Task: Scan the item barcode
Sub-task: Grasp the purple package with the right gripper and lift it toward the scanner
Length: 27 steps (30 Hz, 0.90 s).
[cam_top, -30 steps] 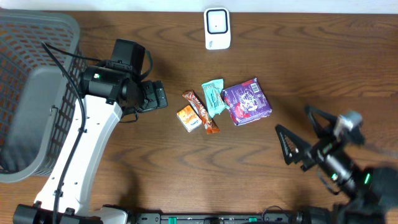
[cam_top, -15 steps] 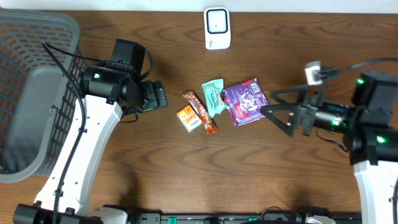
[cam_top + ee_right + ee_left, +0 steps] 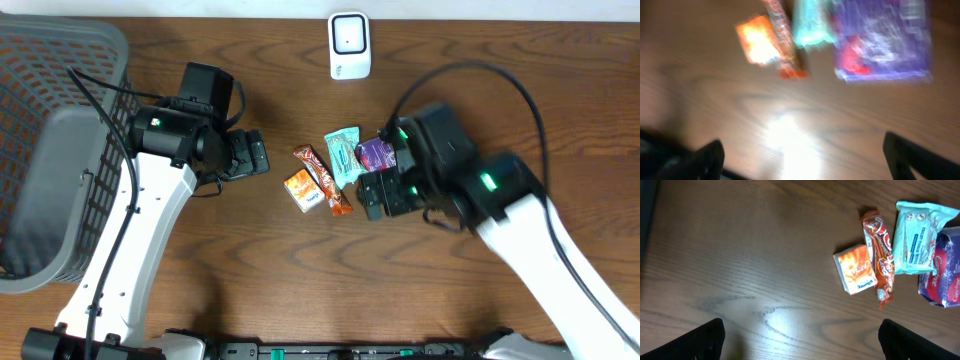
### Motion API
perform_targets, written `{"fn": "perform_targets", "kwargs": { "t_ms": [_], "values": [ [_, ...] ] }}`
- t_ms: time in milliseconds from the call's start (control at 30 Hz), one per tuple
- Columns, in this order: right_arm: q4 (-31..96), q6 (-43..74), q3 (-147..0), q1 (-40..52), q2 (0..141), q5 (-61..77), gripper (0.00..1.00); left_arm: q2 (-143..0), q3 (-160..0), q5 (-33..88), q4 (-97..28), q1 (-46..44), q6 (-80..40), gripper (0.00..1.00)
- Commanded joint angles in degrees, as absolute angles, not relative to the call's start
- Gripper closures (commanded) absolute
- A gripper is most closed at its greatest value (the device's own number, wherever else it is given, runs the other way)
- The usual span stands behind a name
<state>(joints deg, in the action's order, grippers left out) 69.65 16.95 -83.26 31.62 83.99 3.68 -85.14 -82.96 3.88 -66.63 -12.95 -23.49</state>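
Four items lie mid-table: a small orange box (image 3: 303,190) (image 3: 855,269), an orange-red bar (image 3: 322,178) (image 3: 880,255), a teal pack (image 3: 343,155) (image 3: 917,237) and a purple pack (image 3: 372,152) (image 3: 945,280). A barcode patch shows on the purple pack. A white scanner (image 3: 349,45) stands at the table's far edge. My right gripper (image 3: 385,192) (image 3: 802,157) hangs open over the purple pack's near side, hiding most of it from overhead. Its blurred view shows the purple pack (image 3: 885,42) and the orange box (image 3: 757,45) ahead of it. My left gripper (image 3: 247,155) (image 3: 800,340) is open and empty, left of the items.
A grey mesh basket (image 3: 40,60) fills the left end of the table, beside the left arm. The wooden tabletop (image 3: 560,110) is bare to the right of the items and along the near edge.
The right arm has swung in from the near right corner to over the items, now covering most of the purple pack. The left arm and the items have not moved.
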Motion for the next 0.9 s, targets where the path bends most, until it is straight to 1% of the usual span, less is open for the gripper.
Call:
{"fn": "perform_targets", "kwargs": {
  "t_ms": [0, 67, 133, 167, 233, 300, 333, 633, 700, 767, 833, 867],
  "values": [
    [74.94, 15.57, -91.31, 31.00, 93.51, -5.98, 0.01, -85.56, -83.37, 2.94, -66.83, -12.78, -22.55, 0.02],
    [76.12, 15.53, -93.60, 31.11, 97.86, -6.57, 0.01, -85.56, -83.37, 2.94, -66.83, -12.78, -22.55, 0.02],
    [74.15, 15.42, -93.84, 31.40, 100.64, -6.55, 0.01, -85.56, -83.37, 2.94, -66.83, -12.78, -22.55, 0.02],
    [72.36, 13.63, -93.80, 31.57, 102.39, -6.57, 0.05, -85.56, -83.37, 2.94, -66.83, -12.78, -22.55, 0.02],
    [71.24, 11.97, -93.80, 31.59, 104.73, -6.55, 0.18, -85.56, -83.37, 2.94, -66.83, -12.78, -22.55, 0.02],
    [69.87, 11.09, -93.80, 31.59, 106.89, -6.59, 0.28, -85.56, -83.37, 2.94, -66.83, -12.78, -22.55, 0.02],
    [69.19, 11.00, -93.80, 31.59, 107.72, -6.57, 0.31, -85.56, -83.37, 2.94, -66.83, -12.78, -22.55, 0.02],
    [66.28, 7.38, -93.62, 32.84, 115.61, -10.15, 0.32, -85.56, -83.37, 2.94, -66.83, -12.78, -22.52, 0.02],
    [65.95, 7.18, -93.62, 33.10, 117.67, -12.21, 0.40, -85.56, -83.37, 2.94, -66.83, -12.78, -22.55, 0.02],
    [65.49, 7.18, -93.62, 33.17, 119.26, -13.21, 0.44, -85.56, -83.37, 2.94, -66.83, -12.78, -22.55, 0.02],
    [65.06, 7.31, -93.62, 33.32, 120.77, -14.70, 0.50, -85.56, -83.37, 2.94, -66.83, -12.78, -22.55, 0.02],
    [64.90, 7.99, -93.62, 33.41, 121.47, -16.12, 0.50, -85.56, -83.37, 2.94, -66.83, -12.78, -22.55, 0.02]
  ]
}}
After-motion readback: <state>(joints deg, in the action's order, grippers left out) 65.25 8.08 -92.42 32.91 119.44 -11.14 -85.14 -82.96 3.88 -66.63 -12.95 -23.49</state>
